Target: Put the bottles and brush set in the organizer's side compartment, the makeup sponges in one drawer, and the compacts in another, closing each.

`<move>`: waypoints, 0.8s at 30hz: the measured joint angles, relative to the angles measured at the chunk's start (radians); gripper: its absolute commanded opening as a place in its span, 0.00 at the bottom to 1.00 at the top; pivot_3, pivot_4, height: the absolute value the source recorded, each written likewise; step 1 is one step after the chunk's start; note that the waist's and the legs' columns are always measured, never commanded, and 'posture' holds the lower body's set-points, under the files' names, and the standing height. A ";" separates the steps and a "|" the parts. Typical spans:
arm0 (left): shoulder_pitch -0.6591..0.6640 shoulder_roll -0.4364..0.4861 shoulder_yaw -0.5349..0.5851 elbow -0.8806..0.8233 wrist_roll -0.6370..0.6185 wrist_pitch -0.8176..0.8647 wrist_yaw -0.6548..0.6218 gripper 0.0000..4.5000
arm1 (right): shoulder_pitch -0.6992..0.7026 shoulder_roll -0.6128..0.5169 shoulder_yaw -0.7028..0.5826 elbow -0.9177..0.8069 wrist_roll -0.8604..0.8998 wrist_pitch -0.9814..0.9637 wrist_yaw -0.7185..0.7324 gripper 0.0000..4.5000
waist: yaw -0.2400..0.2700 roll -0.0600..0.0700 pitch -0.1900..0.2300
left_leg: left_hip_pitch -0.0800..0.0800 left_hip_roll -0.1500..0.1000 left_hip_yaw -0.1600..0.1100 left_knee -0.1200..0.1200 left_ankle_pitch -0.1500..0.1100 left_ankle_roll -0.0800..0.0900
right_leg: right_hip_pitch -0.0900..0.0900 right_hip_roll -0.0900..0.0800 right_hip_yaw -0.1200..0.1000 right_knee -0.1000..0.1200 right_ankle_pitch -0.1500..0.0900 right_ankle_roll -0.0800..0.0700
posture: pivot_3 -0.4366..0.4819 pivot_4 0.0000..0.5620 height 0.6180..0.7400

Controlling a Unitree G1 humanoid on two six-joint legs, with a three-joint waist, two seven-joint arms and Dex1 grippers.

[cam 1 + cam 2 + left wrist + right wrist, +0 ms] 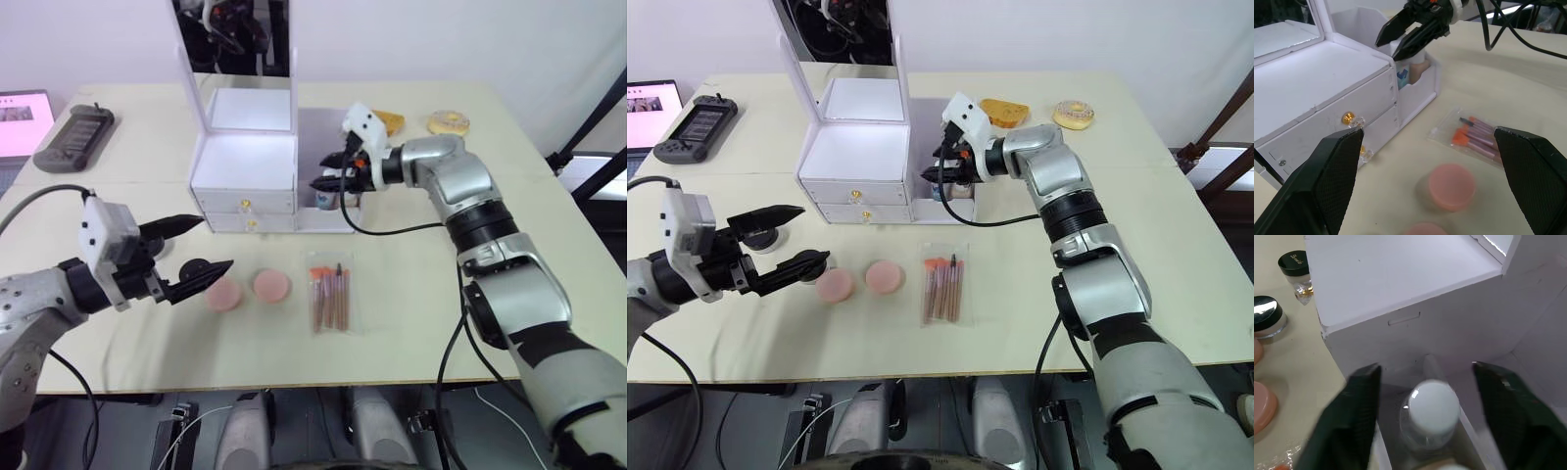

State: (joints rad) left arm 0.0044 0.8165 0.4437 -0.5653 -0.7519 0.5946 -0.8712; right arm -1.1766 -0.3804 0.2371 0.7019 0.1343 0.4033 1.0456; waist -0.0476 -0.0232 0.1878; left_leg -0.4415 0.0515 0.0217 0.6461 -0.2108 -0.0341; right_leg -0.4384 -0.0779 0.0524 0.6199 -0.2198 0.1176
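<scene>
The white organizer (245, 166) stands mid-table with its mirror upright and both gold-knobbed drawers shut. Its side compartment (1420, 95) holds the two bottles: the clear one with a blue label (1402, 76) and the beige one (1418, 66). My right gripper (323, 173) hovers open just over them, a finger on each side of a white cap (1432, 406). The bagged brush set (330, 294) and two pink makeup sponges (223, 294) (270, 285) lie in front. My left gripper (216, 241) is open at their left. Two black-lidded compacts (1294, 263) (1266, 313) sit by it.
A handheld game console (73, 137) and a laptop (20, 117) lie at the table's far left. A yellow-orange item (387, 119) and a ring-shaped one (448, 122) lie at the back right. A black cable (392, 230) trails from my right wrist across the table.
</scene>
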 measured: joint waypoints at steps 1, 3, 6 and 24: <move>0.000 0.000 0.000 0.002 0.000 0.000 0.000 1.00 | 0.000 0.000 -0.008 0.000 0.000 -0.001 0.001 1.00 | 0.000 0.000 0.000 | 0.000 0.000 0.000 0.000 0.000 0.000 | 0.000 0.000 0.000 0.000 0.000 0.000 | 0.48 0.27 0.98; -0.002 0.000 0.000 0.004 0.001 0.000 -0.001 1.00 | -0.001 -0.001 -0.017 0.000 0.000 -0.001 0.003 1.00 | 0.000 0.000 0.000 | 0.000 0.000 0.000 0.000 0.000 0.000 | 0.000 0.000 0.000 0.000 0.000 0.000 | 0.48 0.27 0.98; -0.012 0.000 -0.009 0.006 0.001 -0.002 -0.004 1.00 | -0.003 -0.007 -0.032 -0.013 0.008 0.007 0.020 1.00 | 0.001 0.000 0.000 | 0.000 0.000 0.000 0.000 0.000 0.000 | 0.000 0.000 0.000 0.000 0.000 0.000 | 0.48 0.27 0.98; -0.079 0.092 0.004 0.263 0.023 -0.041 -0.128 1.00 | 0.346 -0.360 -0.367 -0.405 0.181 -0.057 0.140 1.00 | 0.004 0.001 0.000 | 0.000 0.000 0.000 0.000 0.000 0.000 | 0.000 0.000 0.000 -0.001 0.000 0.000 | 0.48 0.27 0.98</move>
State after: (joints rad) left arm -0.0742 0.9089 0.4476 -0.3019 -0.7286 0.5534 -0.9987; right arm -0.8310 -0.7403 -0.1301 0.2971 0.3149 0.3468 1.1854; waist -0.0438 -0.0224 0.1883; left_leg -0.4414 0.0514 0.0221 0.6457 -0.2108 -0.0342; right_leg -0.4383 -0.0781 0.0526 0.6186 -0.2199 0.1177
